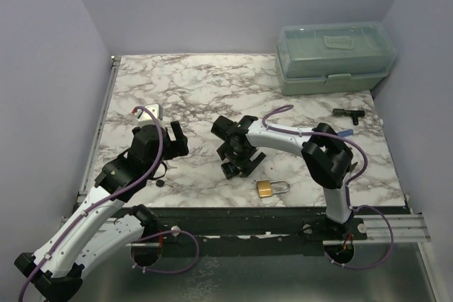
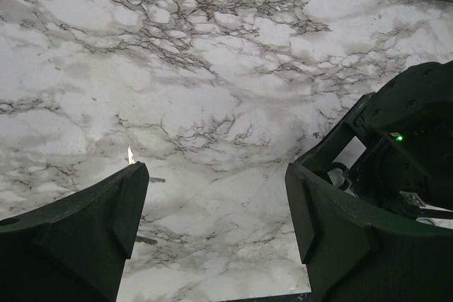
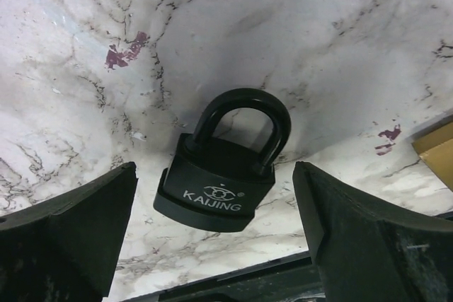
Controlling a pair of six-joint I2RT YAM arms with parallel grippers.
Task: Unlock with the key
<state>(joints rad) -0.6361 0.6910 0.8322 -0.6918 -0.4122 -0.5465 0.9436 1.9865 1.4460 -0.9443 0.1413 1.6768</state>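
A black padlock (image 3: 216, 175) marked KAIJING lies flat on the marble, its shackle closed and pointing away. My right gripper (image 3: 214, 199) hangs open just above it, one finger on either side and neither touching it. From above, that gripper (image 1: 237, 163) covers the black padlock. A brass padlock (image 1: 271, 188) lies near the front edge, and its corner (image 3: 435, 152) shows in the right wrist view. My left gripper (image 2: 216, 175) is open over bare marble, at the left (image 1: 175, 139). I cannot make out a key with certainty.
A green lidded box (image 1: 334, 58) stands at the back right. A small black T-shaped piece (image 1: 348, 113) and a blue-tipped piece (image 1: 347, 134) lie at the right. The right arm (image 2: 403, 153) fills the right side of the left wrist view.
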